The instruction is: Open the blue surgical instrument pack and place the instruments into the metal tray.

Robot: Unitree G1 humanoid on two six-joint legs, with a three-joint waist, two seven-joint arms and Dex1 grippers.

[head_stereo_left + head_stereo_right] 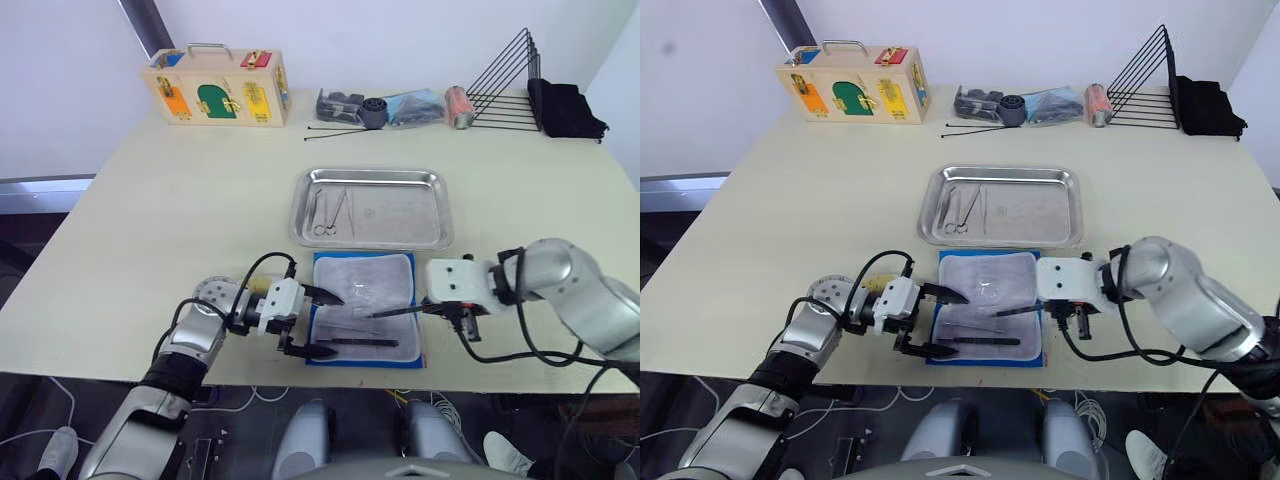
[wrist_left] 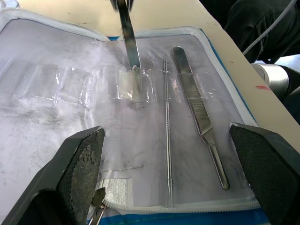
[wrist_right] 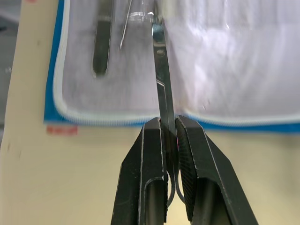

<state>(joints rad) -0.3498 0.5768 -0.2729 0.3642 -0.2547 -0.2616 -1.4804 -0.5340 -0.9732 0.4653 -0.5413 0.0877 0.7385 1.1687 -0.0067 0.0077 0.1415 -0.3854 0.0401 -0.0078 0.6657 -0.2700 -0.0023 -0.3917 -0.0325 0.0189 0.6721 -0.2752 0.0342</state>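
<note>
- Pack point(image 1: 364, 308) lay opened flat near the front edge of the table point(image 1: 150, 220), pale clear-pocket lining up, blue border showing all round.
- Tray point(image 1: 372, 207) sat just behind the pack, not quite touching it. One pair of ring-handled scissors point(image 1: 334, 213) and two thin instruments were lying in its left part; the rest of the tray bottom was bare steel.
- Right gripper point(image 3: 169, 140) was just off the pack's right edge, fingers pinched together on a thin scissor-like tool point(image 3: 161, 75). The tool pointed left across the lining, its tip at one of the clear pockets around the middle.
- Left gripper point(image 1: 318, 322) was at the pack's left edge with its fingers spread wide, one over the lining's upper left, the other near the front left corner. It held nothing.
- Two instruments were lying in the front half of the pack: a flat scalpel handle nearest the front edge and a thin straight probe point(image 2: 167, 136) beside them, both running left-right under the clear strip.
- Along the back of the table: a wooden latch box point(image 1: 217, 88) with coloured doors at back left, a pile of small bits point(image 1: 390, 107) in the middle, a black wire rack point(image 1: 505, 85) at back right with some black cloth point(image 1: 566, 110) beside it.
- A couple of long thin black sticks point(image 1: 335, 130) lay in front of that pile.
</note>
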